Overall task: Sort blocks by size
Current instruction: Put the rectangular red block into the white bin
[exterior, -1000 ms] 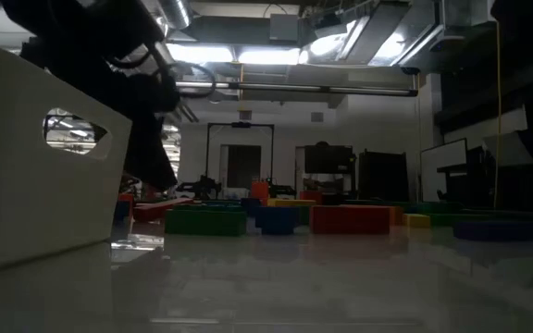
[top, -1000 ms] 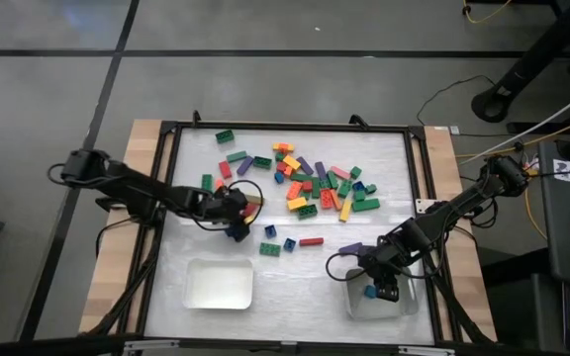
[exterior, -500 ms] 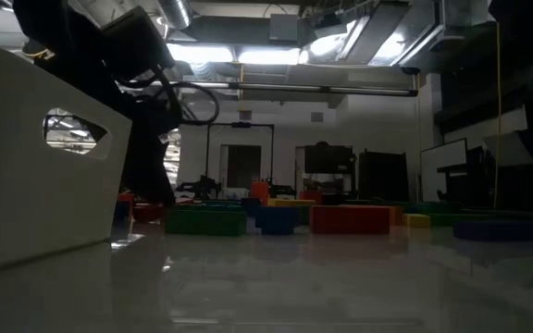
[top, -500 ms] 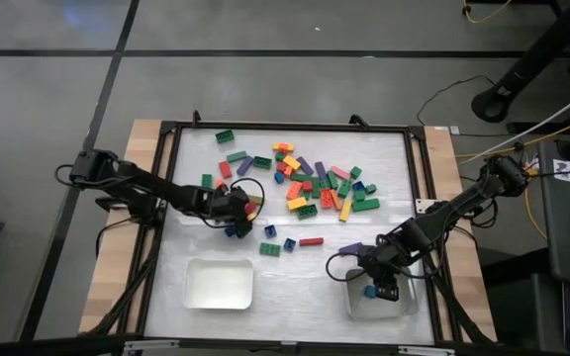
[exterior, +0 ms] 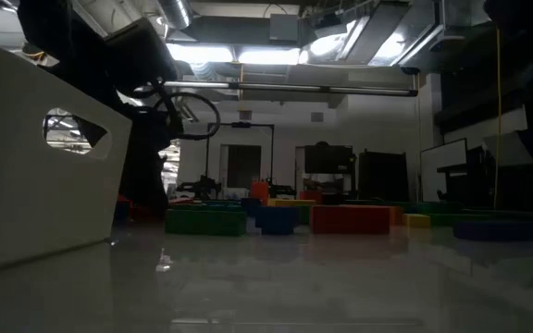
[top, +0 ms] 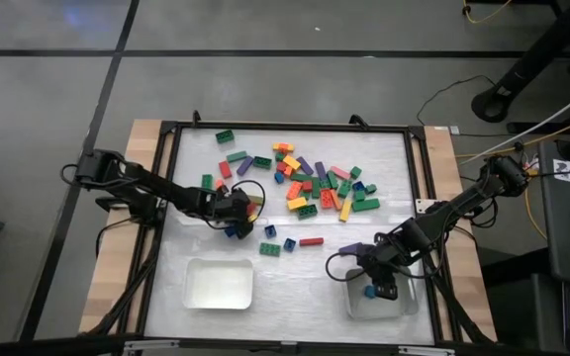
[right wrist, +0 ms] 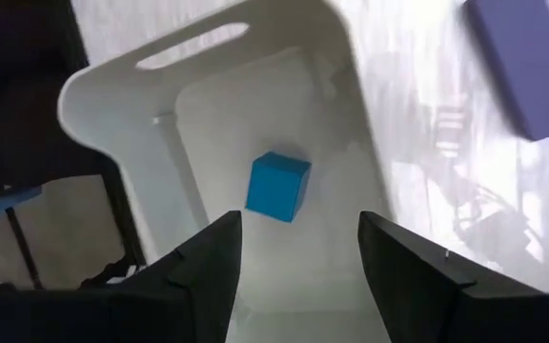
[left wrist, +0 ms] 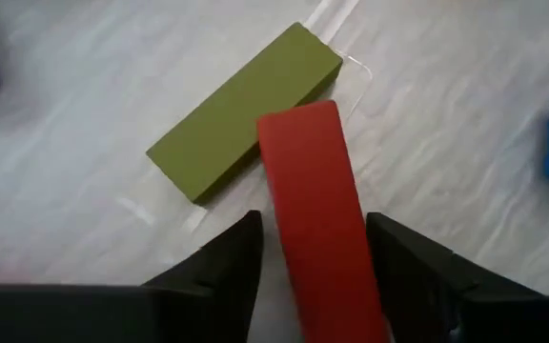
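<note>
Many coloured blocks [top: 315, 183] lie loose on the white mat, mostly at the far middle. My left gripper [top: 237, 216] is low over the mat at the pile's left edge, pointing steeply down. Its fingers [left wrist: 246, 257] stand open on either side of a long red block [left wrist: 313, 191], with narrow gaps showing. The red block lies flat, its far end against an olive block [left wrist: 246, 110]. My right gripper [right wrist: 298, 257] hangs open above the right tray [right wrist: 198, 105]. A small blue cube [right wrist: 277, 186] rests on that tray's floor.
A second pale tray [top: 219, 284] stands near the front left; its wall [exterior: 35, 166] fills the low view's left. A purple block [right wrist: 532, 67] lies on the mat beside the right tray. Green, blue and red blocks [exterior: 350, 218] lie mid-table. A black frame [top: 166, 129] rims the mat.
My left gripper has sunk toward the mat, down over the red block at the pile's left edge. The blocks and my right arm have kept still.
</note>
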Tool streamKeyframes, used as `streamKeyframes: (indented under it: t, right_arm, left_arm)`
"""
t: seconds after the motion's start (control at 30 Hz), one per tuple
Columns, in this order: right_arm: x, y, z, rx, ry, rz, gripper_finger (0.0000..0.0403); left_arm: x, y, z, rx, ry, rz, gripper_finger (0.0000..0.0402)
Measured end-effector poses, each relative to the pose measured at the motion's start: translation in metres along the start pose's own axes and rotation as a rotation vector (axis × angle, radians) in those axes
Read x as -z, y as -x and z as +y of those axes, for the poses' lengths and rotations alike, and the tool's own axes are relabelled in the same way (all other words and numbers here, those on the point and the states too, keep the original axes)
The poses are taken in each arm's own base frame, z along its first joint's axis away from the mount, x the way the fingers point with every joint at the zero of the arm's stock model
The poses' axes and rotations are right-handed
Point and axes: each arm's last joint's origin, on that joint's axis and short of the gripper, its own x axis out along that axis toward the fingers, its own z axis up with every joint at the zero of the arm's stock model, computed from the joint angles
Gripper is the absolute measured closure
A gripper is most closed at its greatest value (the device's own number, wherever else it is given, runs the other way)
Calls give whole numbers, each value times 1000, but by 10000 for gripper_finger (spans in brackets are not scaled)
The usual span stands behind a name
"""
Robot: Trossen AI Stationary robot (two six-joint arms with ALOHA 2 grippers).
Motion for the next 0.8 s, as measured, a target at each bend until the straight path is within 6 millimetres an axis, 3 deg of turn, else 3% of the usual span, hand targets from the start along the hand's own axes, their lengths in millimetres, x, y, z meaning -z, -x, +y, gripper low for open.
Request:
streamKeyframes:
  t: [0.2,0.43,0.57,0.8]
  right_arm:
    - [-2,0,-2,58,48,-55,194]
    - [-14,21,11,130,194,-221,194]
    - [-22,33,15,268,291,-377,194]
    - [-42,42,0,426,300,-508,194]
  left_arm:
    - [-3,5,0,23,7,-4,313]
    - [-22,17,-11,125,-6,-35,313]
    - [-39,30,-20,240,-27,-56,302]
    - [-63,66,-35,580,-65,-50,309]
